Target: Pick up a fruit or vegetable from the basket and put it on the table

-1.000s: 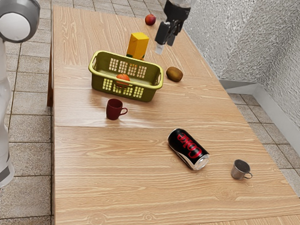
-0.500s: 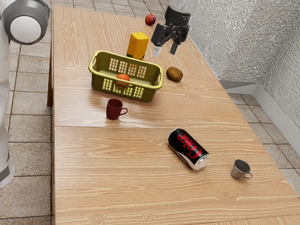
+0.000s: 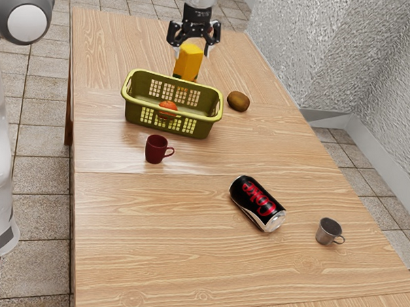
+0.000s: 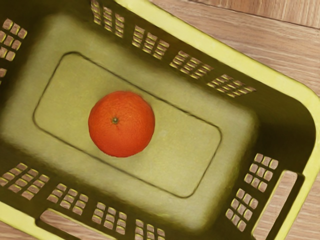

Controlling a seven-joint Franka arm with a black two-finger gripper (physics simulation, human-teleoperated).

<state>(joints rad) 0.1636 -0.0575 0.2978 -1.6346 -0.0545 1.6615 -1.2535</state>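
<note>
My gripper (image 3: 192,49) hangs open in the exterior view, its two fingers spread apart with nothing held, in the air over the far part of the table near the yellow box. The green basket (image 3: 174,121) stands on the table, lower than the gripper. Inside it an orange (image 3: 167,107) is partly hidden by the basket's near wall. In the wrist view the orange (image 4: 121,124) rests on the floor of the basket (image 4: 195,170), away from the walls, its stem spot facing up toward my hand.
A yellow box (image 3: 188,62) stands behind the basket, and a kiwi (image 3: 238,100) lies beside it. The dark red mug (image 3: 156,149) is in front of the basket. Farther off are a Coke can (image 3: 257,203) and a metal cup (image 3: 329,231) on the wooden table (image 3: 153,246).
My gripper has moved toward the exterior view's left and turned, so both spread fingers now show. It now hides the red fruit at the far end. The basket and orange have stayed put.
</note>
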